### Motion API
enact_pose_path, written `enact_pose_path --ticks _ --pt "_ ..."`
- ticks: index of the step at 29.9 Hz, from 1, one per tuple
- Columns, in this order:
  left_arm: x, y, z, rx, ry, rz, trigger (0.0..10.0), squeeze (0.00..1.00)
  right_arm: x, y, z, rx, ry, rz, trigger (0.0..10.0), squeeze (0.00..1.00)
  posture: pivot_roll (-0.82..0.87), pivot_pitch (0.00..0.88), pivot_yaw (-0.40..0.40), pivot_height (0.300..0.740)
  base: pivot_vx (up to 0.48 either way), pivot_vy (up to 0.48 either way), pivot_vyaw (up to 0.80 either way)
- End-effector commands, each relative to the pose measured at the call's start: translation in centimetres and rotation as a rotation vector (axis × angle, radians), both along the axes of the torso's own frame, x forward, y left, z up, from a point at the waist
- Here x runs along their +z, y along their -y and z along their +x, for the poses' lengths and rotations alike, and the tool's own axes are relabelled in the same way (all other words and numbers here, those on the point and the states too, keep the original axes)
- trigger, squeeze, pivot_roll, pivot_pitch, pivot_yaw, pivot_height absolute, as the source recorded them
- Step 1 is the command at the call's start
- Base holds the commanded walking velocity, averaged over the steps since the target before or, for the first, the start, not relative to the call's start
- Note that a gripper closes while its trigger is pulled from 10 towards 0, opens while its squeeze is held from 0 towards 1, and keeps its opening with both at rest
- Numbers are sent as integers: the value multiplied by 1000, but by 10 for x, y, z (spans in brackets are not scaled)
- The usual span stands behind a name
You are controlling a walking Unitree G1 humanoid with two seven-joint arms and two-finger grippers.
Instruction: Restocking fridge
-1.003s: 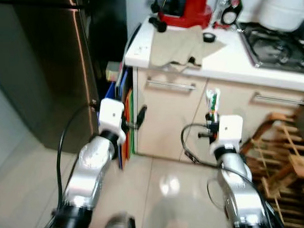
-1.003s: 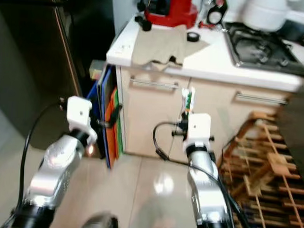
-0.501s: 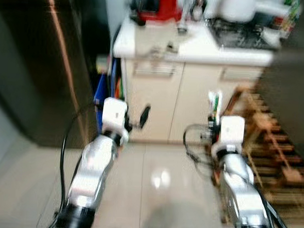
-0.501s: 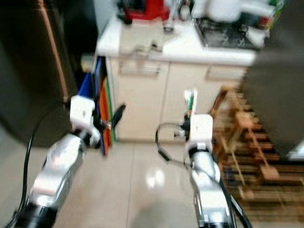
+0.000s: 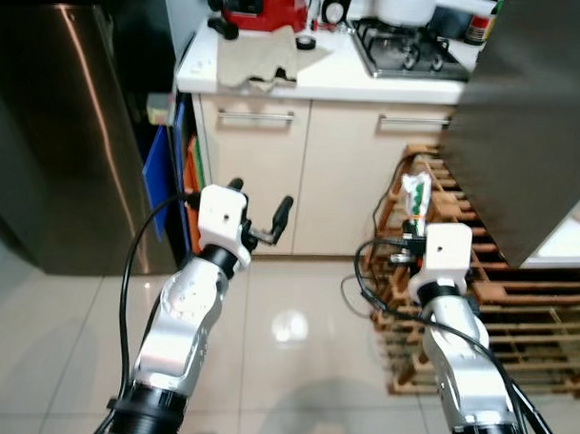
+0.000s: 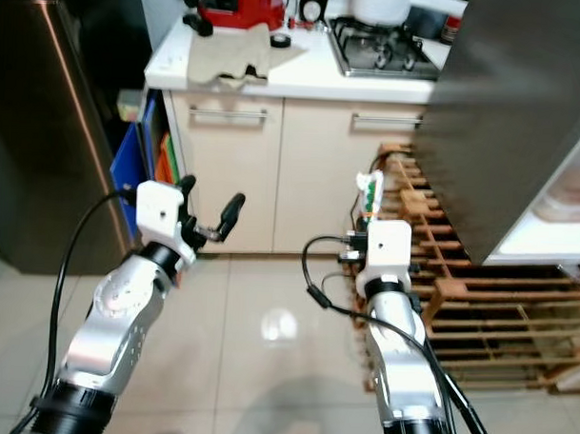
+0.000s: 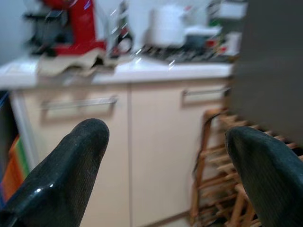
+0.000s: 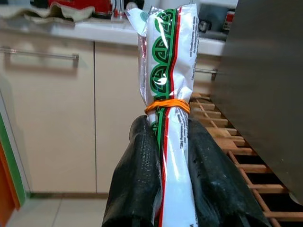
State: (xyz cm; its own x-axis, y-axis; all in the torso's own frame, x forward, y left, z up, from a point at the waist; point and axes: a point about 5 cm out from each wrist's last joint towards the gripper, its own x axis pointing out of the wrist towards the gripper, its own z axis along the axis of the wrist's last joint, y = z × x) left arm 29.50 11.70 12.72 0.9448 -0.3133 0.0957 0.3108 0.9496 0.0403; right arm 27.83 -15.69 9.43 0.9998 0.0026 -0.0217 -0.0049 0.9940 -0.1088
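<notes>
the right gripper (image 8: 163, 156) has its jaws clamped on a tall white plastic packet with green and red print and an orange rubber band (image 8: 168, 80), held upright beside the grey side wall of the fridge; gripped so low, i judge it could tilt, slip or catch the fridge edge. the left gripper (image 5: 260, 208) has its jaws apart and empty near the cream cabinets under the white bench (image 5: 323, 80). the pale container on the fridge's white floor is too cropped to tell its contents.

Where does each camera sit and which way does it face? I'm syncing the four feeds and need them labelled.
Left eye view: head, looking down at cabinets; left gripper and right gripper show.
Right eye view: same scene, shifted sideways.
Left wrist view: between its spread fingers, facing cabinets.
Right wrist view: along fingers clamping the packet.
Shared: the counter and wooden rack.
</notes>
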Motion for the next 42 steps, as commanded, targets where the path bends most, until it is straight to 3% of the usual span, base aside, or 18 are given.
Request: enact_pose_path --ticks 1,3,8,12,16,25,37,38,39,40,42 --pt "-10 -14 2 63 -46 22 10000 0 2 -3 1 11 12 2 0 0 -32 0 -15 740 0 -472 0" --pt "-11 -14 1 67 -48 14 10000 0 2 -1 0 11 12 3 0 0 -29 0 -17 740 0 -472 0" --pt "-25 -35 -3 171 -122 -32 10000 0 -1 15 -4 -39 8 -1 0 0 -31 0 -17 740 0 -472 0" --pt "-30 -39 -7 183 -143 -31 10000 0 -4 20 -6 -55 5 -7 0 0 -27 0 -19 740 0 -469 0" --pt "-45 -48 -17 232 -210 -74 10000 0 -17 28 -16 -85 -41 16 0 0 -23 0 -16 740 0 -467 0" --pt "-40 -49 -6 247 -186 -36 10000 0 -23 19 -21 -53 -53 13 0 0 -34 0 -8 740 0 -457 0" --pt "-40 -46 -4 251 -185 -24 10000 0 -23 15 -20 -27 -55 6 0 0 -40 0 -3 740 147 -398 0" --pt "-40 -44 -4 247 -183 -27 10000 0 -23 15 -19 -35 -59 -3 2431 0 -40 0 -3 740 360 0 0" --pt "-40 -44 -4 247 -183 -27 10000 0 -23 15 -19 -35 -59 -3 2431 0 -40 0 -3 740 360 0 0" --pt "-40 -43 -3 239 -184 -33 10000 0 -23 16 -18 -39 -62 -9 10000 0 -40 0 -2 740 0 0 0" --pt "-40 -42 -3 235 -184 -38 10000 0 -23 16 -17 -41 -63 -12 10000 0 -40 0 -2 740 0 0 0"
